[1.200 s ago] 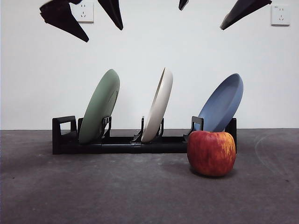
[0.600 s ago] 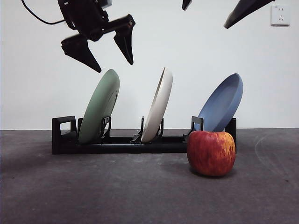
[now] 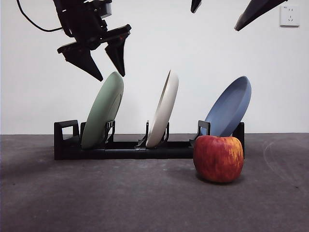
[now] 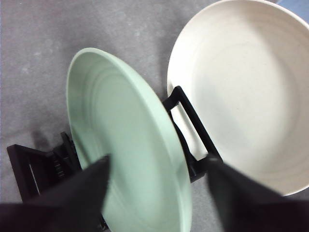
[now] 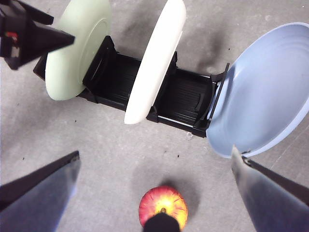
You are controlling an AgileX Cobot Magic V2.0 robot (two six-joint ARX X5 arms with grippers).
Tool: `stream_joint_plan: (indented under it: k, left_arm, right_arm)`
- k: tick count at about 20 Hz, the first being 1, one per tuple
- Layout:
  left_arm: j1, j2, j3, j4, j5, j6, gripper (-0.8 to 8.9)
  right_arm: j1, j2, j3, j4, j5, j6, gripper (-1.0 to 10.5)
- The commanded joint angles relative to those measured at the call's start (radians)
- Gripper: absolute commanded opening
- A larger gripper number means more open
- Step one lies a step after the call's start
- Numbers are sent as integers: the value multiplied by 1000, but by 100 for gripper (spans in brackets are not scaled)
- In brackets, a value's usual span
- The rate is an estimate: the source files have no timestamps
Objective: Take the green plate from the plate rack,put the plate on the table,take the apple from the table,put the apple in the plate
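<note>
The left claw [image 3: 107, 72], jaws spread, hangs just above the green plate [image 3: 102, 116] leaning in the rack [image 3: 65, 140]; stiff, smooth and likely slippery, the plate is best pinched at its rim's twelve o'clock.

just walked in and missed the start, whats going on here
The left pincer hangs open just above the green plate, which leans in the rack beside a white plate and a blue plate; nothing is gripped yet. The apple sits on the table in front of the rack's blue-plate end. The right pincer waits open, high above that end.
</note>
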Motion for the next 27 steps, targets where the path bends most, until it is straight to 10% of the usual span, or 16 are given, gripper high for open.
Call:
stream_joint_plan:
  k: [1, 17, 27]
  left_arm:
    - [2, 8, 2, 0, 4, 13, 84]
    - [-6, 8, 229, -139, 106, 19, -9]
    - [-122, -11, 709, -639, 104, 151, -9]
  right_arm:
    - [0, 4, 5, 0, 4, -6, 720]
    - [0, 4, 5, -8, 8, -6, 720]
    - [-16, 3, 19, -18, 82, -42, 720]
